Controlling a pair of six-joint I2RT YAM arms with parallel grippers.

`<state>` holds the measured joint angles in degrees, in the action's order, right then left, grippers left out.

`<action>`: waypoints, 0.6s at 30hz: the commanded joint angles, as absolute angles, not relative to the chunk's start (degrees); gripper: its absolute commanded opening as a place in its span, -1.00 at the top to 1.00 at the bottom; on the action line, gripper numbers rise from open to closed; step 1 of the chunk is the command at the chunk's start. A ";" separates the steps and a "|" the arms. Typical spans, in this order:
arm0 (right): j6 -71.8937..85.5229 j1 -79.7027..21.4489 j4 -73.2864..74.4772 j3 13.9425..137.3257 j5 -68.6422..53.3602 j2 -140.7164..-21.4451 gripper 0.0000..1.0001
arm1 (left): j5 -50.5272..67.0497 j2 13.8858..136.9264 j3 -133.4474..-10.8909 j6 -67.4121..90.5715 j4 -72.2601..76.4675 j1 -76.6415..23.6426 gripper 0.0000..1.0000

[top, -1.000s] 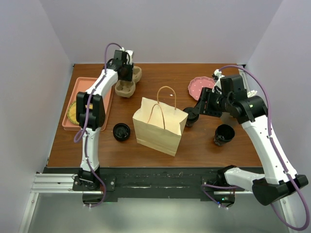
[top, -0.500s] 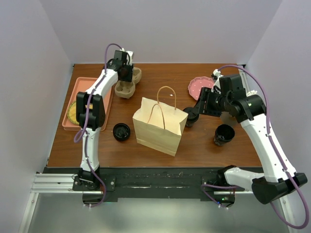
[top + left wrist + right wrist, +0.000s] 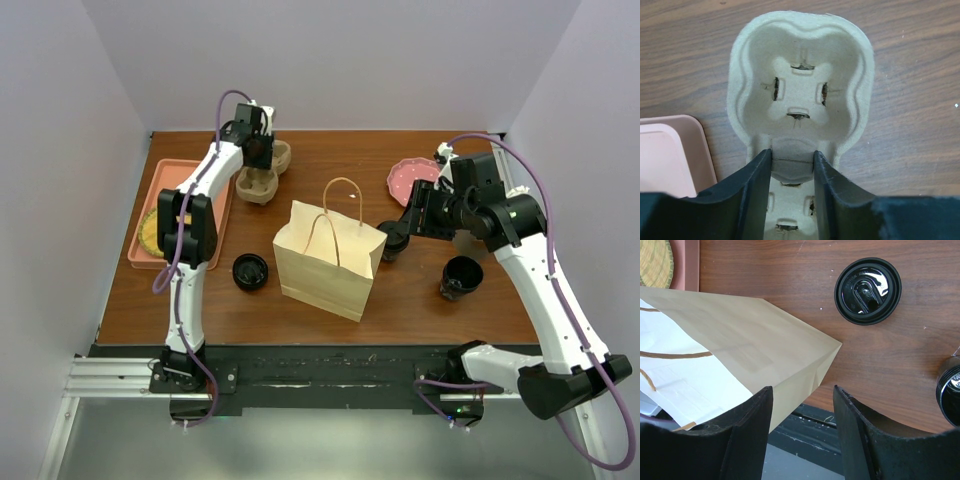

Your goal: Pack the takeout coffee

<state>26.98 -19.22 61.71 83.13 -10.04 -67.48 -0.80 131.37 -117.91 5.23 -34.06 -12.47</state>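
One takeout coffee (image 3: 250, 272) stands left of the paper bag (image 3: 328, 258), lid up. Another takeout coffee (image 3: 461, 277) stands right of the bag, cut off as the takeout coffee (image 3: 951, 395) at the frame edge. My right gripper (image 3: 393, 243) hangs open at the bag's right end. Nothing lies between the fingers of the right gripper (image 3: 802, 387), and the bag (image 3: 740, 335) has its corner beside the left finger. At the back, my left gripper (image 3: 258, 150) is shut on the tan cup carrier (image 3: 255, 185). The left gripper (image 3: 792, 152) pinches the middle ridge of the cup carrier (image 3: 800, 65).
A pink tray (image 3: 165, 178) holding a woven mat (image 3: 150, 230) lies along the left edge, and the tray's corner (image 3: 665, 155) sits beside the carrier. A pink dotted plate (image 3: 410, 178) rests at the back right. The bag's handles stand upright.
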 commanded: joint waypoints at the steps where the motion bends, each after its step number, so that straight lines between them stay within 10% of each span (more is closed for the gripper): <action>1: 26.37 -19.25 60.64 85.08 -10.72 -67.15 -0.11 | -0.53 131.48 -121.38 4.66 -32.61 -12.66 0.66; 18: 26.37 -19.25 60.64 84.90 -10.90 -66.97 -0.11 | -0.26 129.11 -121.29 5.27 -31.03 -12.66 0.30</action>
